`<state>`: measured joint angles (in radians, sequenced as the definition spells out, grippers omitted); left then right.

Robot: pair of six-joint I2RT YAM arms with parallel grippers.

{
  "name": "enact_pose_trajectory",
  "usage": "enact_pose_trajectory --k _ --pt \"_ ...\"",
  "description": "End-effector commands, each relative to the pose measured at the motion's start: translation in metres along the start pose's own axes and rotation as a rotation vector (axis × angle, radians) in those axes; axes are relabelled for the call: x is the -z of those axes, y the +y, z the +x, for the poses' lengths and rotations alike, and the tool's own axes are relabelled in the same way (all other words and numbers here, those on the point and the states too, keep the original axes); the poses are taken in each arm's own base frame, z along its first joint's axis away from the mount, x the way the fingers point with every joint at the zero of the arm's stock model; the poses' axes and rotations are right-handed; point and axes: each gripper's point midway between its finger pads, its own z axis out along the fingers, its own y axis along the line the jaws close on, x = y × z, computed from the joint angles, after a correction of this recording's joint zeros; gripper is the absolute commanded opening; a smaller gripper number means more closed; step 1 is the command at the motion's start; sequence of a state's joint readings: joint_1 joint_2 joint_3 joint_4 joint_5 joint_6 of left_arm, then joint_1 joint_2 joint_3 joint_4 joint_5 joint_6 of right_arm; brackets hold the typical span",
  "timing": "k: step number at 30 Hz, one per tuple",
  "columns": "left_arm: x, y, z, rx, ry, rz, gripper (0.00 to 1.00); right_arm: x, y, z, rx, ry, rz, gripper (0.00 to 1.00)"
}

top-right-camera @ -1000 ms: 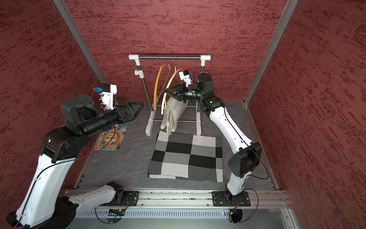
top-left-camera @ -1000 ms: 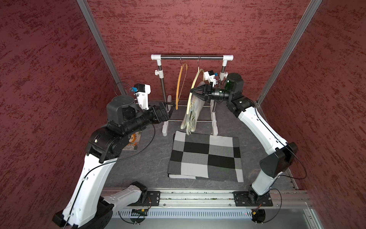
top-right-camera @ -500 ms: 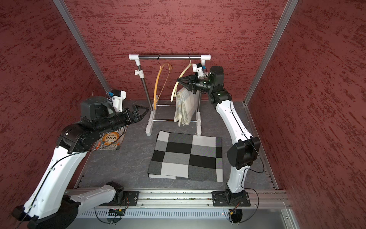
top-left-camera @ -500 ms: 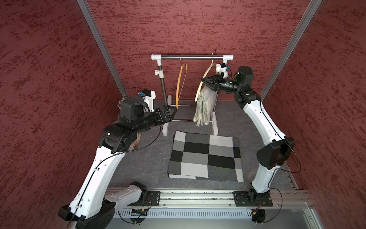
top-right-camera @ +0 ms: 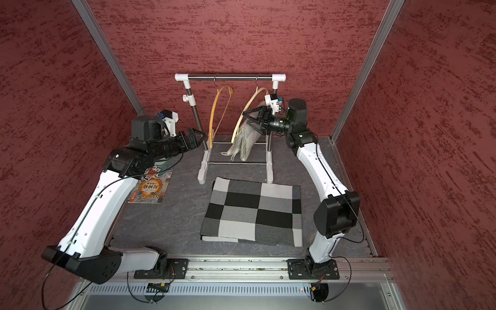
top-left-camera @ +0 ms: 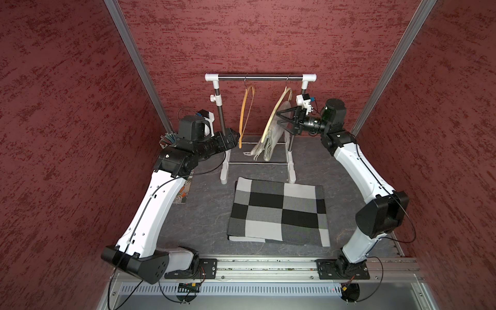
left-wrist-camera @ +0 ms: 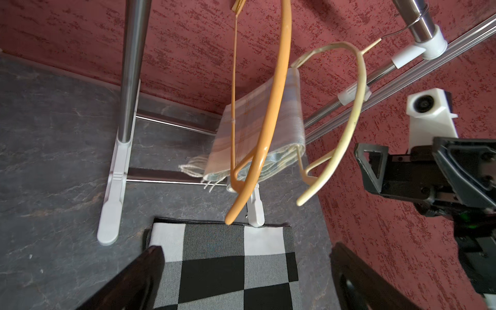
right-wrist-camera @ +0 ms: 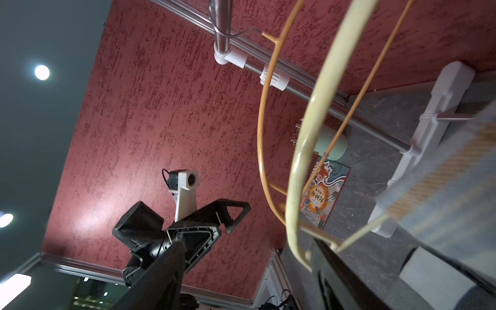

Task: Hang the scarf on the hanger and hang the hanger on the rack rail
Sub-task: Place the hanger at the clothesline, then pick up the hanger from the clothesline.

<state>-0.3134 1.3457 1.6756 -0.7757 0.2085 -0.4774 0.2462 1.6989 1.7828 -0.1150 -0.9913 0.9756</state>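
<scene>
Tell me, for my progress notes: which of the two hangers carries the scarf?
The cream hanger, nearest the right gripper: the scarf drapes over its bar. The orange hanger hangs bare.

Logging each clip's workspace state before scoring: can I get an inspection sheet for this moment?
Surface: grey mat.
Job's things: pale scarf draped on cream hanger on the rack; orange hanger empty; checkered scarf folded on the mat.
Clutter: booklet, cup of sticks, by the left arm.
Grippers: left gripper open near the rack's post; right gripper open beside the cream hanger.
Cables: black cables along both arms, none snagged.
Surroundings: red textured walls.
</scene>
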Motion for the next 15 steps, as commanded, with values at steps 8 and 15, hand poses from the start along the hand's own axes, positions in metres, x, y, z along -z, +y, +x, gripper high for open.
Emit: enact_pose_trajectory --k 8,15 --pt "-0.049 -0.032 -0.054 -0.292 -0.13 0.017 0.89 0.083 0.025 0.03 0.289 -0.132 0.202 0.86" --pt "-0.099 -0.025 -0.056 -0.456 -0.101 -0.149 0.61 0.107 0.041 0.073 0.354 -0.129 0.195 0.87"
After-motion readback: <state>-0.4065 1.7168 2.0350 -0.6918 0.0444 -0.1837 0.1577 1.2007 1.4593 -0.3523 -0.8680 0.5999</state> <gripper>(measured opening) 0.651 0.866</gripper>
